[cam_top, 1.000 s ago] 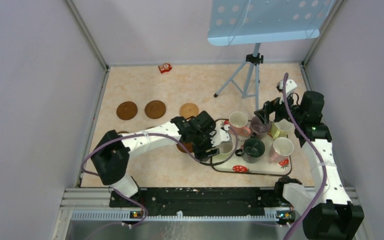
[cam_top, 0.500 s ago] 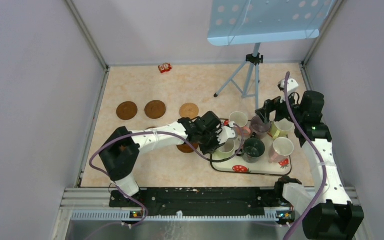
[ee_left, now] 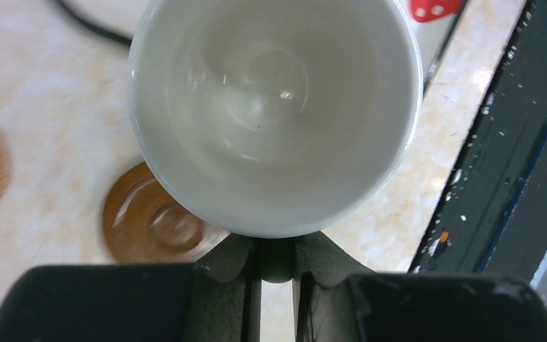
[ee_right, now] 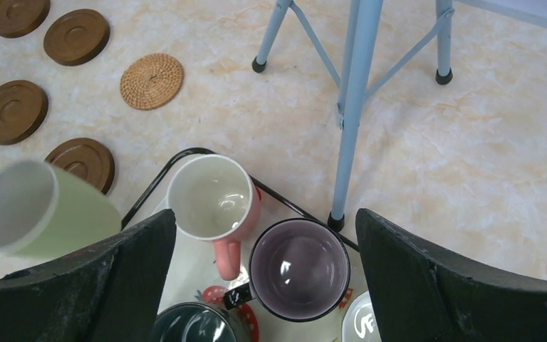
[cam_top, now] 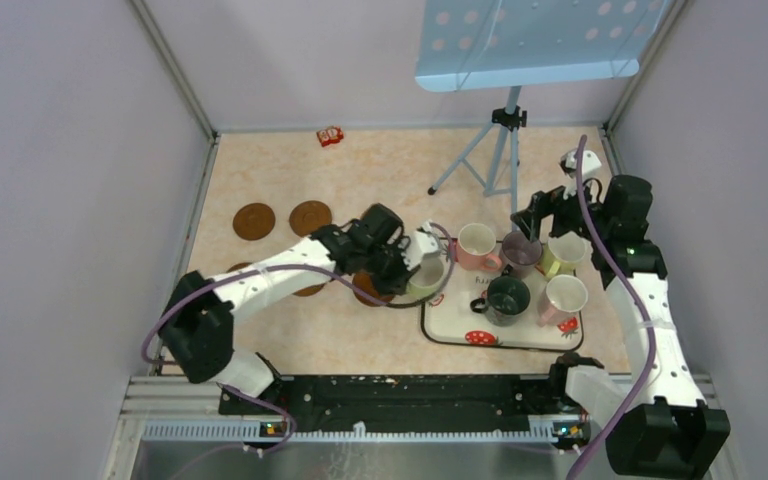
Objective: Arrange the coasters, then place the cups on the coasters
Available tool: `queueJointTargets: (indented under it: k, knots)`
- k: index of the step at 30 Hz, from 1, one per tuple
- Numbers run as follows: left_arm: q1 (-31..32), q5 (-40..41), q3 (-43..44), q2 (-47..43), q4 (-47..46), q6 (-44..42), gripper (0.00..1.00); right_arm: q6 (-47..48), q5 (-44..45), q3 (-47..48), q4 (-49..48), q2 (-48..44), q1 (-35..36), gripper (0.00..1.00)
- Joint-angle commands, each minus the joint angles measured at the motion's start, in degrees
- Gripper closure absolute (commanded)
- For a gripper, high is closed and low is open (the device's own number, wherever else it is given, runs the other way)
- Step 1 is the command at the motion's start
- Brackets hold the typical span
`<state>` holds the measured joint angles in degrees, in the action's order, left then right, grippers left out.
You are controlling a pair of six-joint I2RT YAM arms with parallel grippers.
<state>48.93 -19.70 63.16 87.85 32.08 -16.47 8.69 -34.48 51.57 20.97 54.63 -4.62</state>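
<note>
We see the left gripper (cam_top: 412, 262) clamped tight on the handle of the yellow-green cup (cam_top: 426, 276), its fingers (ee_left: 238, 285) pressed together on the green loop in the wrist view. The cup is held tilted, its pale inside facing that camera, just off the left edge of the tray (cam_top: 500, 343) and partly over a dark coaster (ee_left: 153, 221) that lies on the table (cam_top: 360, 180). Across the tray, the right gripper (ee_right: 265, 214) hangs above the far corner with its jaws spread wide and nothing between them. Below it, we make out the pink cup (ee_right: 214, 196) and the mauve cup (ee_right: 299, 269) standing upright side by side, with the dark green cup (cam_top: 507, 297) in front of them; a light pink cup (cam_top: 564, 297) and a pale yellowish cup (cam_top: 565, 255) stand at the tray's right side. The other coasters (ee_right: 76, 35) lie flat on the table to the left of the tray, apart from one another, among them a woven tan coaster (ee_right: 152, 80). None of them bears a cup. A blue music stand (cam_top: 505, 150) stands on its tripod just behind the tray.
</note>
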Motion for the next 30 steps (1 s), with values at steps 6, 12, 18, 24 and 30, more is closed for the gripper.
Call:
queueJointTargets:
  k: [6,12,18,24,30]
  knots:
    - [-22.0,-3.8,3.2,-14.9,3.4,-5.9,1.00,-1.3,-4.0,1.3,-3.5,3.0,0.1,0.05]
    - [-36.7,-7.0,5.9,-17.4,7.4,-12.4,1.00,-1.0,-5.7,2.5,-3.0,3.1,0.1,0.05]
    - [-51.3,-11.8,9.8,-12.1,12.9,-22.0,1.00,0.0,-9.4,2.8,-2.2,4.1,0.1,0.05]
    - [-66.8,-17.7,15.8,-3.4,16.0,-31.9,1.00,1.1,-10.0,1.2,-2.7,3.6,0.1,0.05]
    - [-75.0,-17.6,17.9,4.2,11.4,-35.9,1.00,1.0,-9.9,0.5,-3.2,3.8,0.1,0.05]
